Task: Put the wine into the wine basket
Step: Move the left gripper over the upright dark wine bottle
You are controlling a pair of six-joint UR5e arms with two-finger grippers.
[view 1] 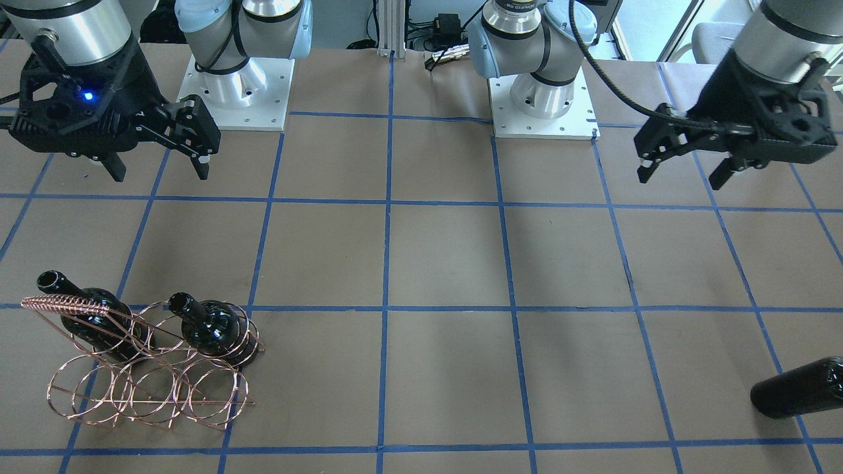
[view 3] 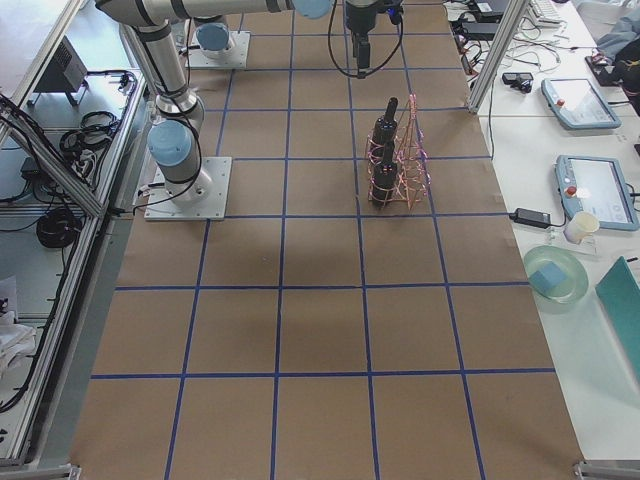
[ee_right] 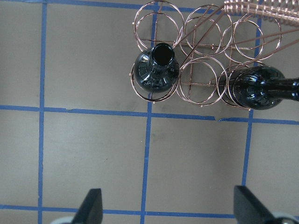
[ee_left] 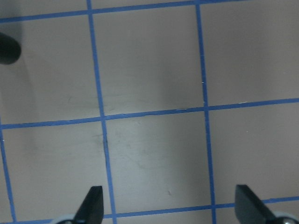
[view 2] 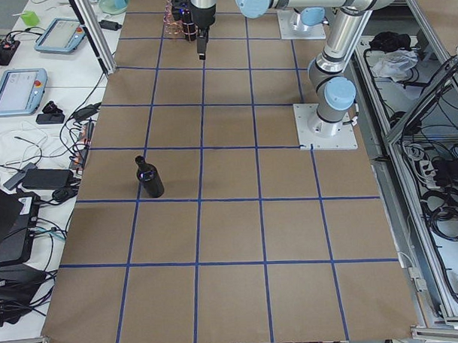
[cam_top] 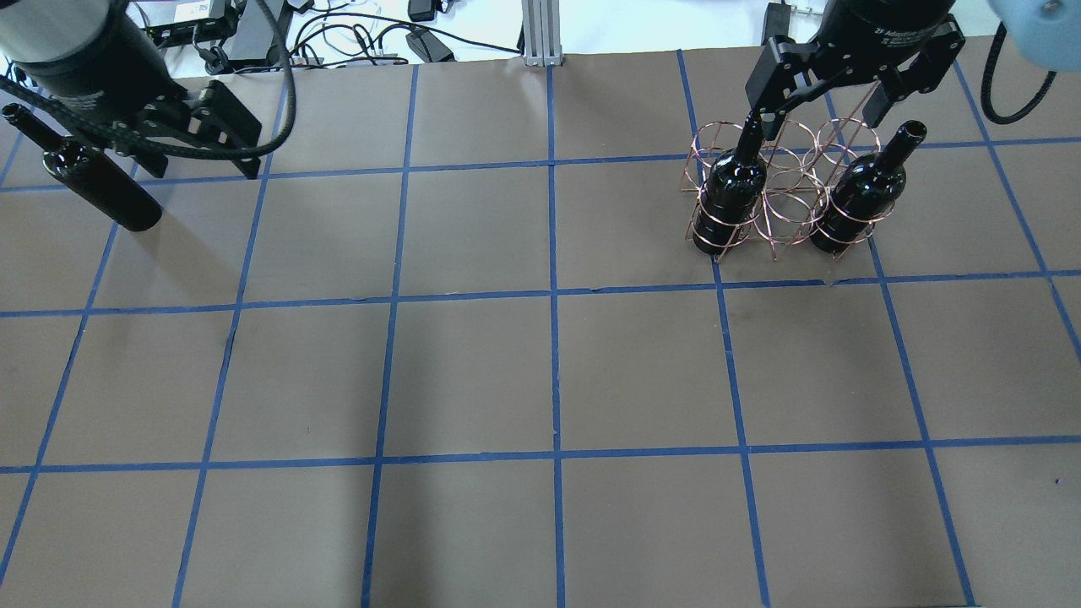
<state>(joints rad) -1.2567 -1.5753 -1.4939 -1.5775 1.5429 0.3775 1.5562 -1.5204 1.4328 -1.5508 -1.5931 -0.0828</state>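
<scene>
The copper wire wine basket (cam_top: 785, 181) stands at the far right of the overhead view, and its coiled handle shows in the front view (view 1: 66, 304). Two black wine bottles (cam_top: 730, 190) (cam_top: 857, 198) stand in its two end rings of the row nearer the robot, and the ring between them is empty. My right gripper (cam_top: 815, 110) hangs open and empty above the basket (ee_right: 261, 10). A third bottle (cam_top: 93, 173) stands upright on the table at the far left. My left gripper (cam_top: 181, 143) is open and empty, raised high over the table, well away from it.
The brown table (cam_top: 540, 371) carries a grid of blue tape. The two arm bases (view 1: 237, 85) (view 1: 543, 99) sit at the robot's edge. Cables and electronics (cam_top: 338, 34) lie beyond the far edge.
</scene>
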